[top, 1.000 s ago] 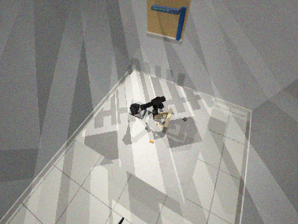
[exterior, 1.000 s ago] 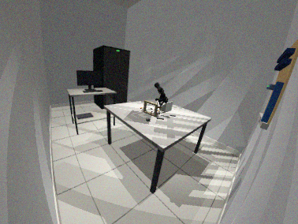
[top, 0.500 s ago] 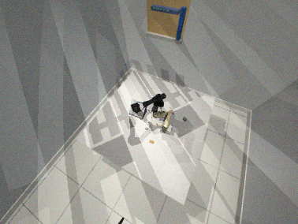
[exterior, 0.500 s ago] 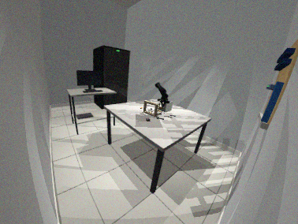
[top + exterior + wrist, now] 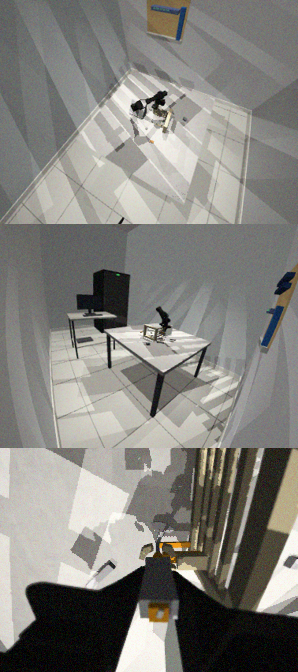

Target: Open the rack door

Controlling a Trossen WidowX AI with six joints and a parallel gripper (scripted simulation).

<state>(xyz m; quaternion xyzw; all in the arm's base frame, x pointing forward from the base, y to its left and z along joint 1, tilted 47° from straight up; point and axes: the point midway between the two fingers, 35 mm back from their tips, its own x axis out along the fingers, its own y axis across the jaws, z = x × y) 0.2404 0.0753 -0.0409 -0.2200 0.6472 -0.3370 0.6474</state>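
My gripper (image 5: 157,572) (image 5: 157,106) is shut on the door handle beside the rack; the handle's orange part (image 5: 175,545) shows right by the fingertips in the wrist view. The slatted tan rack (image 5: 212,513) (image 5: 151,333) rises just right of the fingers in the wrist view, with a short tan bar (image 5: 192,561) reaching from it toward them. In the top view, a pale bar of the rack (image 5: 168,119) shows, and a darker brown part (image 5: 159,113) stands out from it toward the gripper. The door's exact angle and the handle's turn cannot be told.
The rack stands on the white table (image 5: 159,362). Small things lie around it: an orange piece (image 5: 151,141), a grey block (image 5: 184,119) (image 5: 148,344) and a dark piece. A grey bar (image 5: 102,573) lies left of the fingers in the wrist view.
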